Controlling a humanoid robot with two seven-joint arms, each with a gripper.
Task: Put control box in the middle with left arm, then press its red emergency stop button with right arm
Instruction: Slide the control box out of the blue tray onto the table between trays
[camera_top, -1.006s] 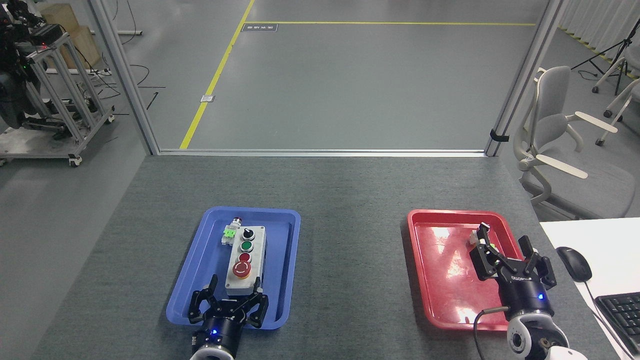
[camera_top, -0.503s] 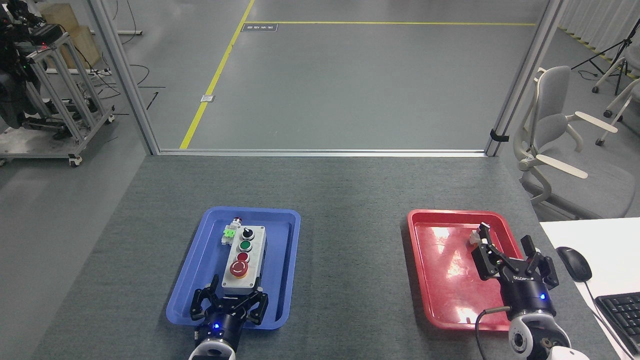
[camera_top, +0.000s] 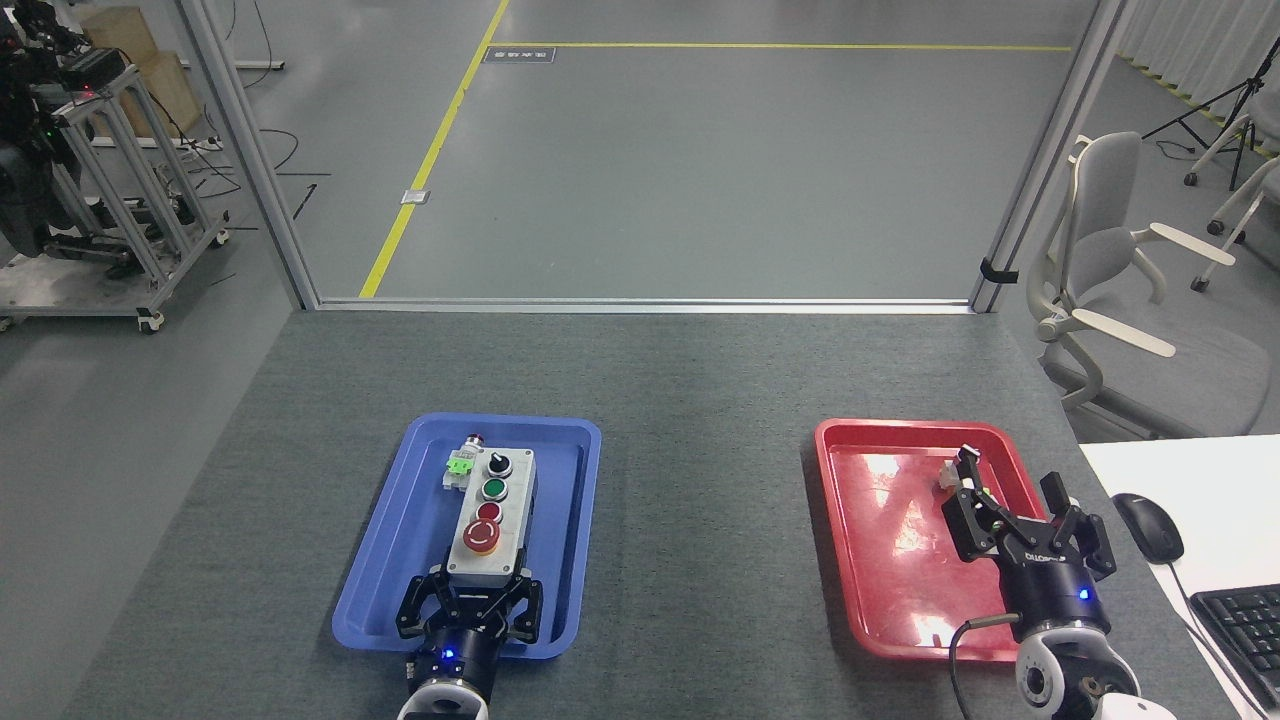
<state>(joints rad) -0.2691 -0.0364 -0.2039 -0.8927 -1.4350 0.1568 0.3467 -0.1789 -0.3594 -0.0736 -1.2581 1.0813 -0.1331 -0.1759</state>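
Left hand (camera_top: 470, 600) pinches the near end of the control box (camera_top: 490, 513), which sits just ahead of it in the blue tray (camera_top: 575, 530). Lift clear of the rim before swinging right. Since earlier, its fingers have closed in. Right hand (camera_top: 1012, 510) spread, idle.

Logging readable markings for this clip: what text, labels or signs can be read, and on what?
White lettering on the black right hand: upside down, too small to read.
White arrow mark on the big red mushroom button: a symbol, no words.
Dark floor sign by the yellow line: blurred, unreadable.
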